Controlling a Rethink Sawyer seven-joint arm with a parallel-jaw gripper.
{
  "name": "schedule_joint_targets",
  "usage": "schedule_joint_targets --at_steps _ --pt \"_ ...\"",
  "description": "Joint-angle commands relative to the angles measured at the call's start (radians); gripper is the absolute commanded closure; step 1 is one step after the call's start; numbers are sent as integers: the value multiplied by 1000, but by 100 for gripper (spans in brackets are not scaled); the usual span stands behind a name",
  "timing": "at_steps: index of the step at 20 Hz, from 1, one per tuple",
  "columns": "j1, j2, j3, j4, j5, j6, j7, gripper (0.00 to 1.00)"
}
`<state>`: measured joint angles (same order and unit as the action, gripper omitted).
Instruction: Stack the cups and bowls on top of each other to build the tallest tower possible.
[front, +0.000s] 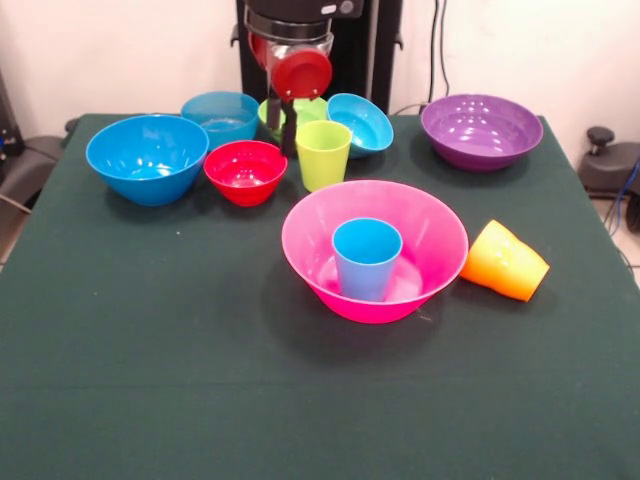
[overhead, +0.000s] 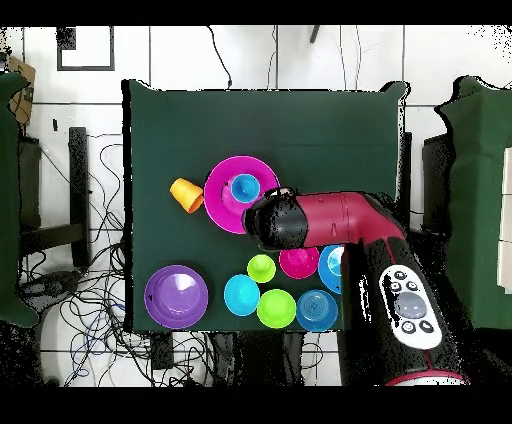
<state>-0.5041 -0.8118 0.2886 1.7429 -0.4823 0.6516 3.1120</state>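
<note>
The huge pink bowl (front: 430, 235) (overhead: 222, 205) stands mid-table with the light blue cup (front: 367, 258) (overhead: 244, 187) upright inside it. The orange cup (front: 505, 260) (overhead: 186, 194) lies on its side beside it. The lime green cup (front: 323, 153) (overhead: 261, 267) stands upright behind it. My gripper (front: 283, 130) hangs high over mid-table, by the huge pink bowl's edge, and holds nothing I can see. The arm's head (overhead: 272, 220) hides it from overhead.
In the far row stand the large blue bowl (front: 147, 157) (overhead: 332, 265), small red bowl (front: 245, 170) (overhead: 299, 262), ribbed cyan bowl (front: 220, 115) (overhead: 316, 310), tilted small blue bowl (front: 360, 123) (overhead: 241, 294) and wide purple bowl (front: 481, 130) (overhead: 176, 296). Green cloth (front: 150, 380) covers the table.
</note>
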Motion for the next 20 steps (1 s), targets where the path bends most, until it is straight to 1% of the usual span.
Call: schedule_joint_targets --at_steps 1,3,5,7,8,10,13,14,17,19,20 --pt "-32 50 108 -98 -67 104 -379 0" --pt "-63 40 131 -88 -63 110 -421 0" --pt "-92 11 154 -78 -49 146 -463 0" --pt "-132 -44 181 -44 -21 171 -505 0" --pt "-157 -104 196 -24 11 230 -551 0" --pt "-176 -163 201 -4 30 283 -586 0" --pt "-189 -156 205 16 21 244 -573 0" --pt "-191 -165 204 31 22 239 -578 0" --pt "-199 -164 206 38 22 229 -595 0" --pt "-197 -152 193 46 4 196 -588 0" --pt "-190 -158 178 61 -8 166 -567 0"
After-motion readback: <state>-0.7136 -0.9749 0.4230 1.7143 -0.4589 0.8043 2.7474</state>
